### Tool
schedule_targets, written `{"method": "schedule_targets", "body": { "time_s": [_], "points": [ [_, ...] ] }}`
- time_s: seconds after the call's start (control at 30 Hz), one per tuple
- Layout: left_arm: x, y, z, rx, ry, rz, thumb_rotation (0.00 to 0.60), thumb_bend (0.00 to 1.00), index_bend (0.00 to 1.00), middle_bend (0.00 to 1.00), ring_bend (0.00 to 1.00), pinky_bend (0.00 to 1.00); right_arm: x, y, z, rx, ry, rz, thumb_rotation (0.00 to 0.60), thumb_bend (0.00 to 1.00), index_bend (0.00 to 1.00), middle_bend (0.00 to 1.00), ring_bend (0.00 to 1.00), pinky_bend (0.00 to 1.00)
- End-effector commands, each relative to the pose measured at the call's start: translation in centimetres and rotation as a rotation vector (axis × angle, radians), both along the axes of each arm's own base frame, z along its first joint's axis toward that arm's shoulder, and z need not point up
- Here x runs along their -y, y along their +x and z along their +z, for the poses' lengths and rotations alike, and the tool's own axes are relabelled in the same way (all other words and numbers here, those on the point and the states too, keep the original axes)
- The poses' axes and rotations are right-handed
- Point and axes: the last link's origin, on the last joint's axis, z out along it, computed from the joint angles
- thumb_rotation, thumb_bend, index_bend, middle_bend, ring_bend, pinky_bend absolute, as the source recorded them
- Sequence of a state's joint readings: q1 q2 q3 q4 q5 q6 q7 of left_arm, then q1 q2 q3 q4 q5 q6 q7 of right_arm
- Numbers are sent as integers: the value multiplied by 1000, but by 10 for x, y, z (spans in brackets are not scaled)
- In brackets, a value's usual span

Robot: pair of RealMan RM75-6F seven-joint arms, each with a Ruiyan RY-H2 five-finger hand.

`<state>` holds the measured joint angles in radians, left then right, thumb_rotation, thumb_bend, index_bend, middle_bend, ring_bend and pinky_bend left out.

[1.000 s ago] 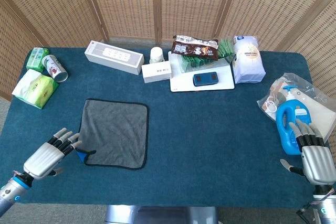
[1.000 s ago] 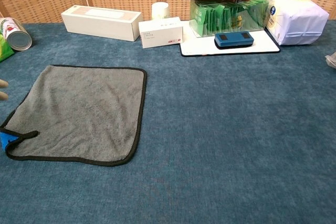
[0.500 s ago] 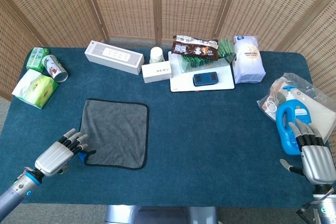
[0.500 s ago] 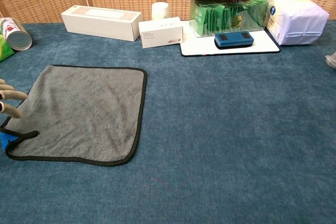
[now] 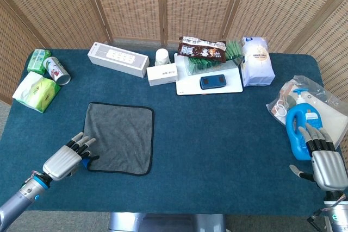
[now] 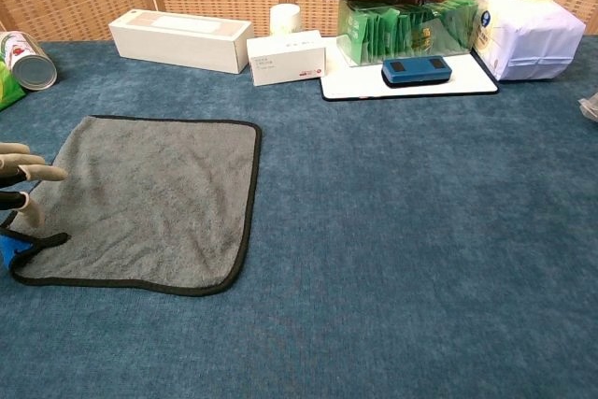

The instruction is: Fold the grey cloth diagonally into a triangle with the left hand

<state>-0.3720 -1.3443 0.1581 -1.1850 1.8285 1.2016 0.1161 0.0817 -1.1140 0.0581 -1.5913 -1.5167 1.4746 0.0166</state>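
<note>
**Grey cloth lies flat, left hand at its near-left corner**

The grey cloth (image 5: 119, 138) is a soft, napped square with a black bound edge, spread flat on the blue felt-like table (image 5: 217, 134) toward its left front. Only its near-left corner is folded over, showing the blue underside. The left hand (image 5: 69, 157) hovers at that corner, fingers (image 6: 28, 173) extended and slightly apart over the cloth's left edge, holding nothing; whether they touch the fabric cannot be told. The right hand (image 5: 322, 158) hovers at the table's far right, fingers stretched out, apart and empty, just beside a blue plastic pump bottle (image 5: 299, 125) that lies against a crinkled clear bag (image 5: 310, 93).

Along the back stand a long white box (image 5: 118, 58), a small white carton (image 5: 161, 74) and a white cup (image 5: 162, 56). A white tray (image 5: 209, 83) carries a dark blue flat case (image 5: 213, 81) and green packets (image 6: 402, 30), topped by a glossy brown snack bag (image 5: 202, 48). A white soft pack (image 5: 254, 60) stands beside it. At far left lie a tipped can (image 5: 56, 70) and green tissue packs (image 5: 36, 92).
</note>
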Motion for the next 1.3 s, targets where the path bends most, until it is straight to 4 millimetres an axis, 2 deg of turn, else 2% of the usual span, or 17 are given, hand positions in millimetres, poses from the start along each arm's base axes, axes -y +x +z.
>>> {"method": "schedule_targets", "body": {
  "time_s": [0.03,0.73,1.3],
  "points": [
    [0,0,-2,-4,1,-3,600,406,298,0,0,0,0,0,0,-1,1,0,600,0,0,0,0,0],
    [-1,3,-12,-30,3,-22,600,407,286,0,0,0,0,0,0,6,6,1,600,0,0,0,0,0],
    [-3,7,-19,-60,4,-41,600,410,315,0,0,0,0,0,0,16,11,6,600,0,0,0,0,0]
  ]
}}
